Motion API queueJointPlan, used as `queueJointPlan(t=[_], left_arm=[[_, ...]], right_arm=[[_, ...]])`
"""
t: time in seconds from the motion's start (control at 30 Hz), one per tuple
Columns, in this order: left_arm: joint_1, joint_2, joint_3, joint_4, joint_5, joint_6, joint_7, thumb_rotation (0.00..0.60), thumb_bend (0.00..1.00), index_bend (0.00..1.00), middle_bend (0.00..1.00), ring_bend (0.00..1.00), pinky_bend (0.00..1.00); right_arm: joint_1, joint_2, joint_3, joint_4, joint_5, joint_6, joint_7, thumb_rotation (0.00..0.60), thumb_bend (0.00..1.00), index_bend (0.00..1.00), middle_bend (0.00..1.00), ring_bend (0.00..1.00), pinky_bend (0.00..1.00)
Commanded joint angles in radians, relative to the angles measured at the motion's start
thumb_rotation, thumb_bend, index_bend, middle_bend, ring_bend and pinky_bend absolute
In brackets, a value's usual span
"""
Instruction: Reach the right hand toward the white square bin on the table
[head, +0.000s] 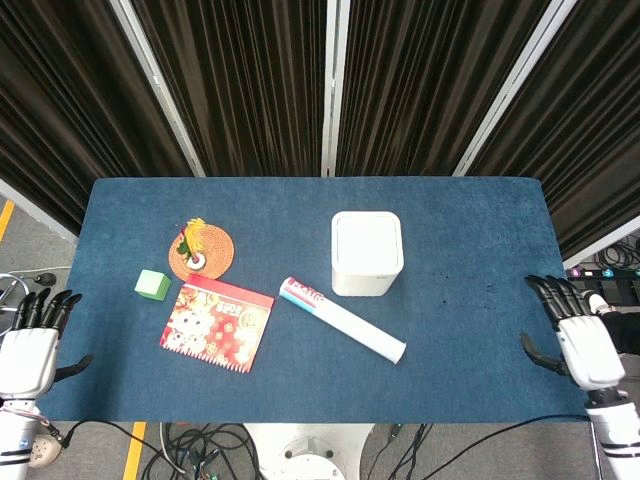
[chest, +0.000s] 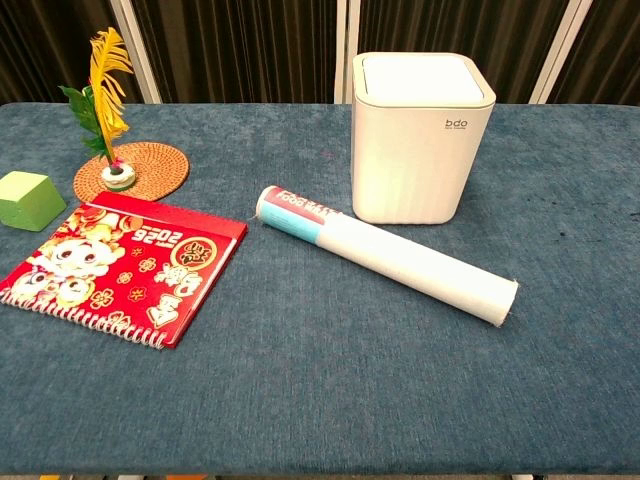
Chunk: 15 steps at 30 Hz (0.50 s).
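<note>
The white square bin (head: 366, 252) stands upright near the middle of the blue table (head: 470, 240); in the chest view the bin (chest: 420, 135) shows its closed lid and a small logo. My right hand (head: 577, 337) hangs at the table's right front corner, fingers spread, holding nothing, well to the right of the bin. Off the left front corner my left hand (head: 30, 345) is open too, with nothing in it. Neither hand shows in the chest view.
A white paper roll (head: 342, 319) lies diagonally just in front of the bin. Left of it are a red spiral calendar (head: 217, 324), a green cube (head: 152, 285) and a woven coaster with a small plant (head: 201, 250). Black curtains close off the back.
</note>
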Motion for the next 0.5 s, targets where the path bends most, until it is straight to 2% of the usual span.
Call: queueJointPlan(t=[0.03, 0.13, 0.3, 0.5], left_arm=[[-0.007, -0.002, -0.004, 0.001, 0.001, -0.006, 0.000, 0.600, 0.00, 0.15, 0.11, 0.02, 0.02], [-0.010, -0.001, -0.007, 0.001, 0.000, -0.008, 0.000, 0.600, 0.00, 0.15, 0.11, 0.02, 0.02], [-0.018, 0.002, -0.012, 0.000, 0.001, -0.013, 0.001, 0.600, 0.00, 0.15, 0.11, 0.02, 0.02], [-0.023, 0.002, -0.015, 0.013, -0.005, -0.023, -0.012, 0.600, 0.00, 0.15, 0.11, 0.02, 0.02]], right_arm=[[0.106, 0.016, 0.029, -0.036, -0.041, -0.102, 0.007, 0.600, 0.32, 0.05, 0.10, 0.00, 0.00], [0.205, 0.015, 0.077, -0.073, -0.031, -0.205, -0.031, 0.600, 0.32, 0.07, 0.11, 0.00, 0.00], [0.382, -0.028, 0.157, -0.107, 0.053, -0.417, -0.089, 0.600, 0.29, 0.12, 0.13, 0.00, 0.00], [0.512, -0.122, 0.194, -0.068, 0.159, -0.571, -0.184, 0.600, 0.26, 0.20, 0.18, 0.00, 0.00]])
